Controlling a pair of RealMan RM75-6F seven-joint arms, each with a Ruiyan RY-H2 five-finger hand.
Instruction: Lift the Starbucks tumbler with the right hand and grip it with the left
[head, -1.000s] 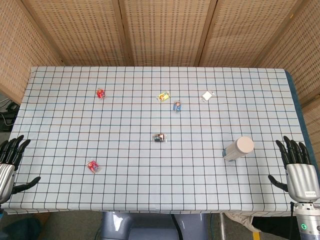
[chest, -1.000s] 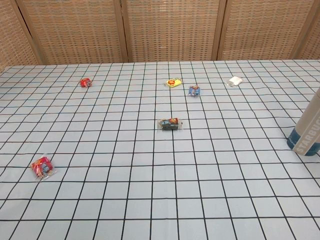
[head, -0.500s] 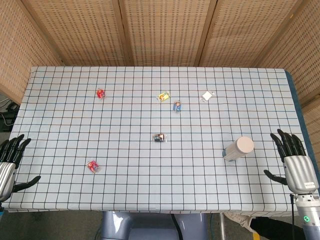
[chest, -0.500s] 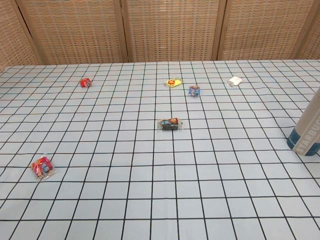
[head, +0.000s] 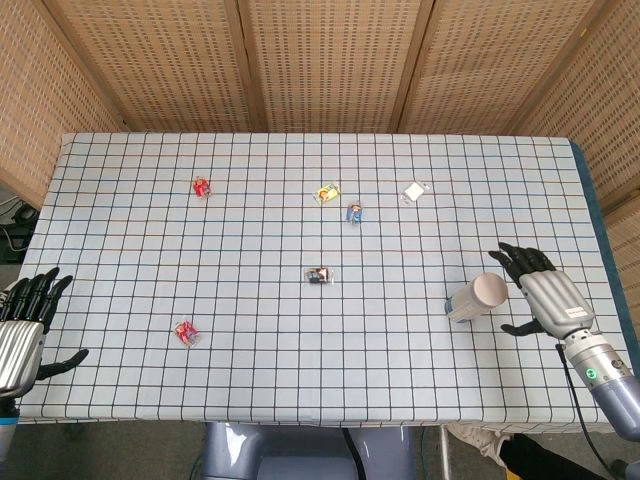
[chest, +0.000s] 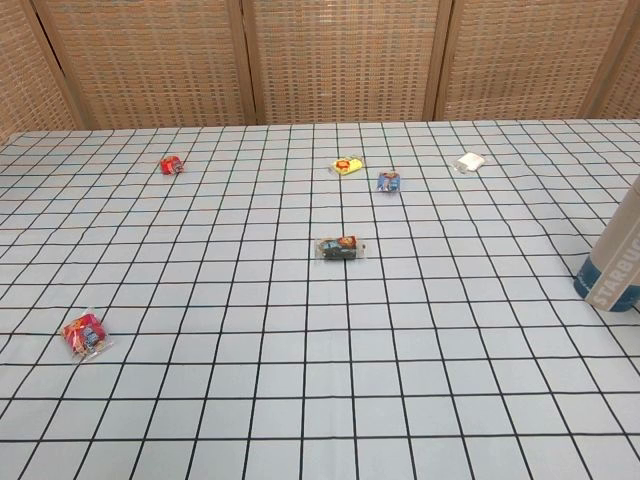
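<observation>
— Woven screens behind, checked cloth over the worktop (head: 300, 380). And the right robot hand (head: 545, 298)?
— Poised just beside the Starbucks tumbler (head: 475, 296), fingers spread, holding nothing, not quite touching as far as can be told.
— Tumbler's place?
— Upright near the worktop's right edge, pale lid on top in the head view; cut off at the frame's right edge in the chest view, dark-blue base and white lettering showing.
— Left robot hand (head: 25, 325)?
— Hanging at the worktop's front-left corner, fingers apart, empty, well apart from the tumbler. Seen from the head view only.
— Farther out?
— Small wrappers scattered: red packet (head: 185, 332) front-left, dark packet (head: 319, 275) mid-cloth, another red one (head: 202, 186) far left, yellow packet (head: 329, 192) beside blue packet (head: 354, 212), white packet (head: 415, 191) far right.
</observation>
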